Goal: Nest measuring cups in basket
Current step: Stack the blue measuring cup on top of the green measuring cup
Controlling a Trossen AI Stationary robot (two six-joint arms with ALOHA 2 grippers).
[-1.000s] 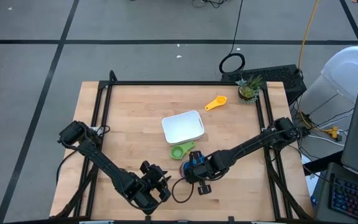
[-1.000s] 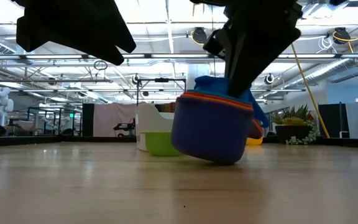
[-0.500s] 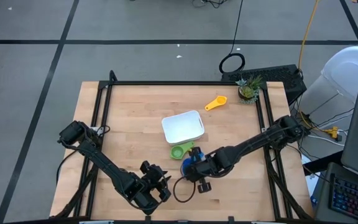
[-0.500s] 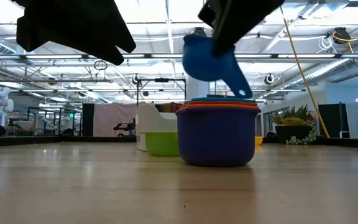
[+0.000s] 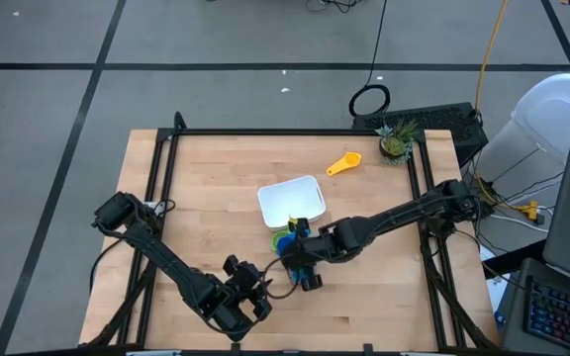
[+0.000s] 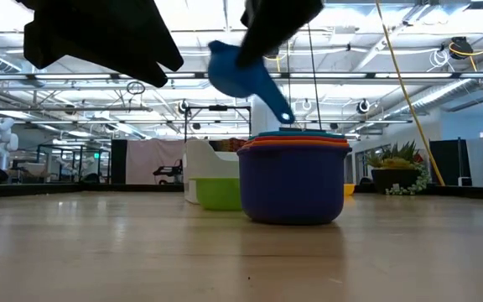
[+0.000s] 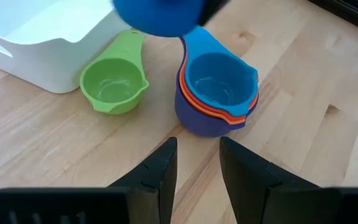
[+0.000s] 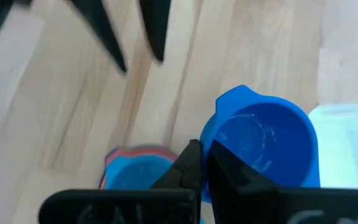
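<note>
My right gripper is shut on a blue measuring cup and holds it in the air above and beside a stack of cups. The stack has a dark blue cup outside, an orange one within and a light blue one inside, and stands on its base on the table. A green cup rests upright next to the white basket. A yellow cup lies farther back. My left gripper stands open on the near side of the stack, holding nothing. My right gripper pinches the blue cup at the edge of its bowl nearest the wrist between its two fingers, coming slanting down from the table's right. Whether the handle starts there is hidden by the fingers. The cup hangs tilted, clear of the stack and the table.
A small potted plant stands at the far right corner. A black frame rail runs along the table's far edge. Bare wood lies left of the basket and along the near edge.
My right gripper has risen with the blue cup and carried it toward the basket, out of the stack. The stack, tipped up on one side a second ago, has settled flat on the table.
</note>
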